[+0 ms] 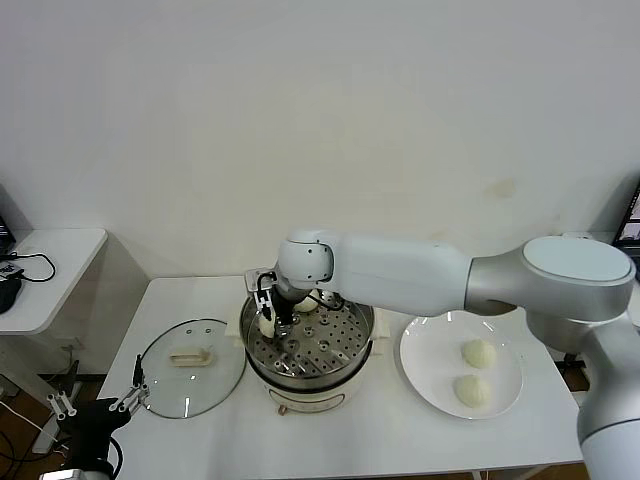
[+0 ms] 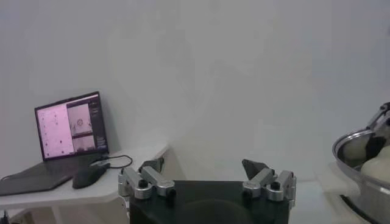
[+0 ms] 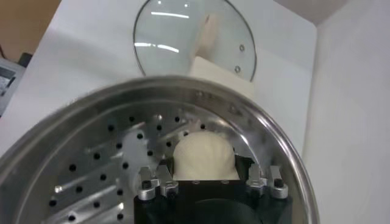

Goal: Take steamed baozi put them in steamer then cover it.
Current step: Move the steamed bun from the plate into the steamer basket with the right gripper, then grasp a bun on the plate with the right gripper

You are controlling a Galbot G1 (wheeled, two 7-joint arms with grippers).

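Right gripper (image 1: 268, 318): closed on a baozi (image 3: 204, 154), low inside the steamer (image 1: 355, 335).
Left gripper (image 1: 95, 402): wide, parked beside the glass lid (image 1: 192, 368).
Plate (image 1: 430, 378): two baozi left.
Risk: the bun sticking to the fingers on release, or rolling against the steamer wall.

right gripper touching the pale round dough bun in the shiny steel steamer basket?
Touching. In the right wrist view the right gripper fingers flank the pale round dough bun with no gap, over the perforated floor of the steel steamer basket.

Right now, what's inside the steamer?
The right gripper is down in the steamer, shut on a bun at its left side. Another bun peeks out behind the wrist. The arm hides the rest of the back.
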